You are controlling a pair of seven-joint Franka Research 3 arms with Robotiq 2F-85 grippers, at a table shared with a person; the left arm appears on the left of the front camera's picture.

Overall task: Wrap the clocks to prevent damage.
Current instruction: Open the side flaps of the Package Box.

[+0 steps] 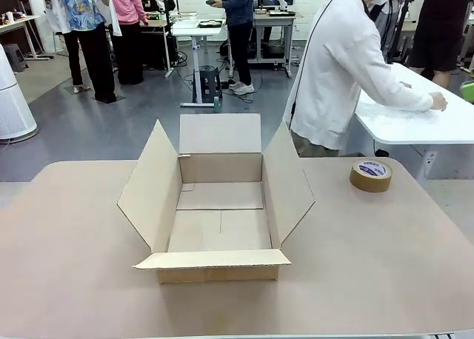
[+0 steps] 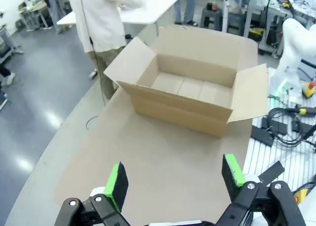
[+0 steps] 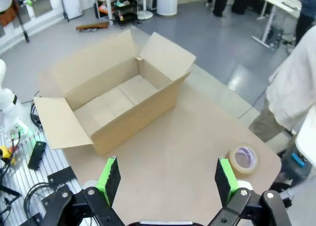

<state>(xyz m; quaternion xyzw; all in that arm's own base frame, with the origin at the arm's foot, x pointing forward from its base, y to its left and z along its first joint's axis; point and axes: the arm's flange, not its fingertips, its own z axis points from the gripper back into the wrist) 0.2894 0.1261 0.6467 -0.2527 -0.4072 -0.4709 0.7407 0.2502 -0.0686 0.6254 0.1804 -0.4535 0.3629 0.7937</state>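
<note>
The bubble-wrapped clocks are out of view. An open brown cardboard carton [image 1: 221, 206] stands empty in the middle of the table, flaps spread; it also appears as the carton [image 2: 192, 88] and the carton [image 3: 116, 100] in the wrist views. My left gripper [image 2: 175, 179] hangs open above the table, well short of the carton, with nothing between its green pads. My right gripper [image 3: 168, 179] is open too, above bare tabletop. A person in a white top [image 1: 348, 65] stands at the far right, turned away, hands on a white table [image 1: 415, 117].
A brown tape roll [image 1: 370, 175] lies flat at the far right of the table, shown in the right wrist view as the tape roll [image 3: 243, 159]. Cables and black gear [image 2: 284, 127] lie off the table's edge by the arm bases. Other people stand far back.
</note>
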